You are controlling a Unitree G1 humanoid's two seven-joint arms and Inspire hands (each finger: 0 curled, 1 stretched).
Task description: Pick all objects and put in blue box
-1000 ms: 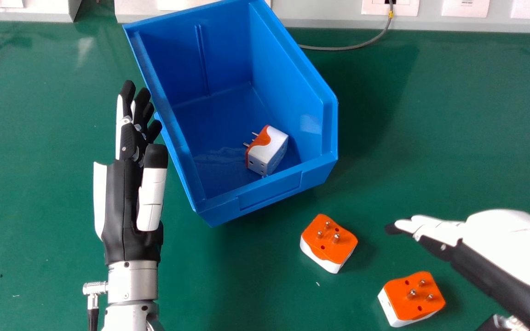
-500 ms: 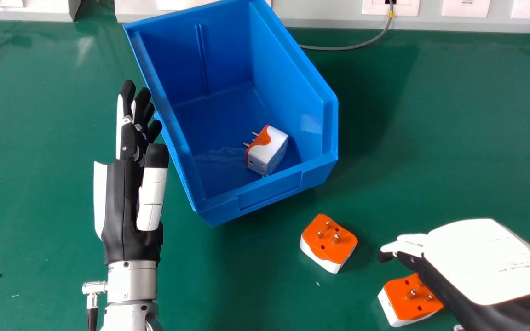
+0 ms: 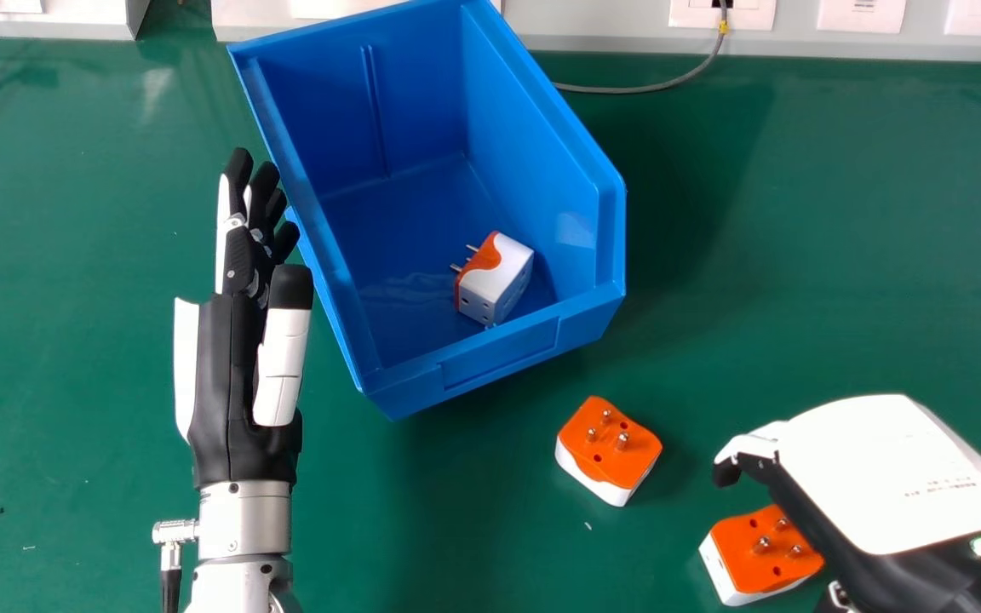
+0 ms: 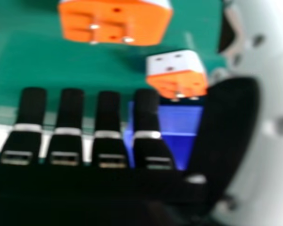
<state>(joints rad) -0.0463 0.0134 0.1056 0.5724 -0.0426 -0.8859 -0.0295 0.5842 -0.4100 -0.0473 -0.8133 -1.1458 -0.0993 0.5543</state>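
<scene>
Head view: blue box [image 3: 503, 358] sits on the green table [image 3: 840, 230], open side up and set at an angle. One orange and white plug adapter [image 3: 507, 272] lies inside on its side, near the box's front wall, pins toward the robot's left. Two more are out on the table, both with orange face and metal pins up: the middle adapter [image 3: 605, 451], just off the box's near side, and the right adapter [image 3: 754, 553], closer to the robot and farther right. Right hand [image 3: 891, 477] is over the table, back up, its edge covering part of the right adapter. Left hand [image 3: 231, 366] is beside the box's left side, fingers straight, holding nothing; contact with the box: cannot tell. Grey cable [image 3: 652, 89] runs behind the box to a socket in the pale wall panel [image 3: 601, 25].

Right hand view: blurred. Right hand [image 4: 108, 115] is wide, fingers extended and spaced, thumb well apart from them, nothing held. Right adapter is ahead of the fingers and apart from them, pins visible. Middle adapter is beyond the gap between fingers and thumb, with part of the blue box past it.
</scene>
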